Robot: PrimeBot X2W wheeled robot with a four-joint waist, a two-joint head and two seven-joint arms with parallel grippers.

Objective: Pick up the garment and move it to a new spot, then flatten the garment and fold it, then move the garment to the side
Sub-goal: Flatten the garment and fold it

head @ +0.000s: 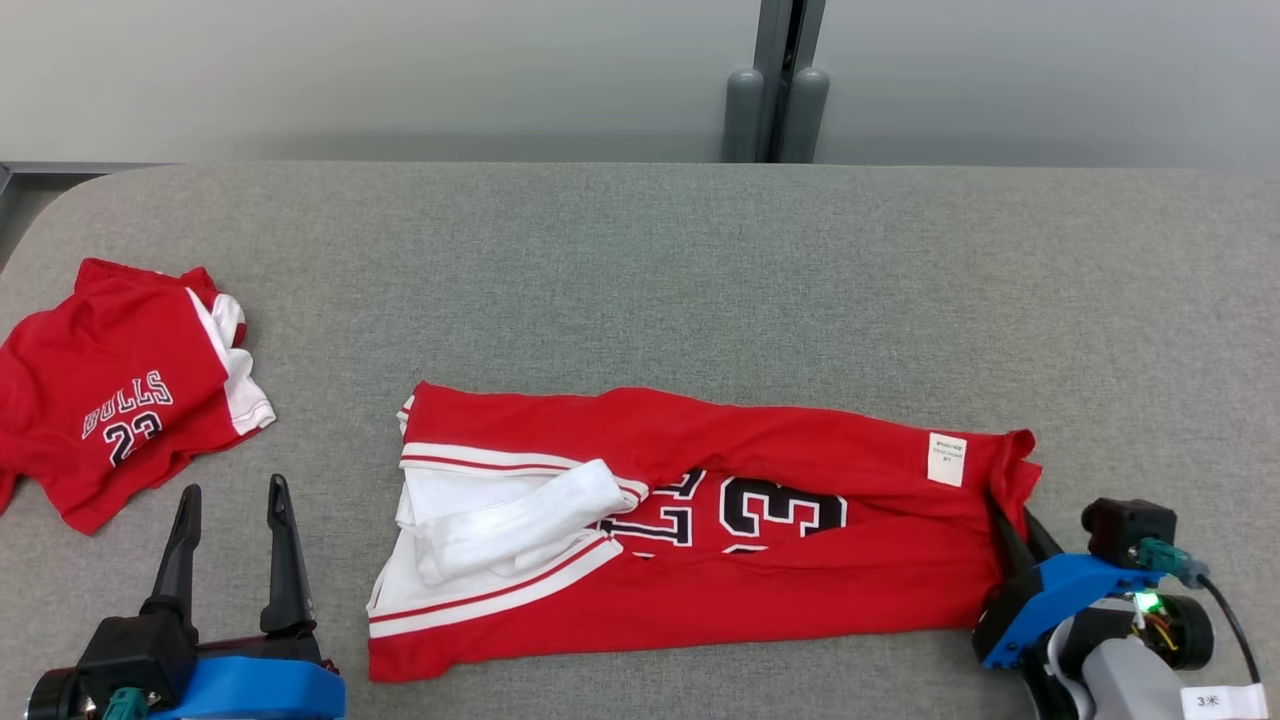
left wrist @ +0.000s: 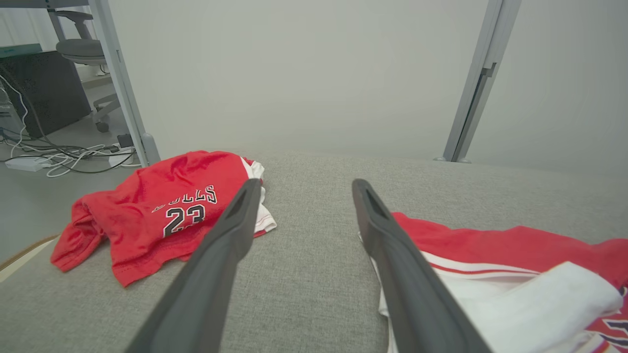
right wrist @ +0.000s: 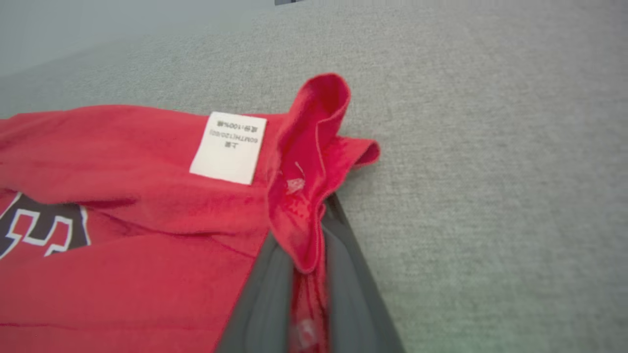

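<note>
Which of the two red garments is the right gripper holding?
The long centre garment with the white label; the right gripper pinches its edge. The BULLS garment lies apart, far left.

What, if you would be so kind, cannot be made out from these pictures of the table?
- Lettering on the jersey, head view: its own red folds cover part of it.
- Print on the label: too small in the head view, blurred in the right wrist view.
- Tips of the right pincer, right wrist view: buried in the jersey's hem.
- Part of the second red garment, head view: cut off by the left edge.
</note>
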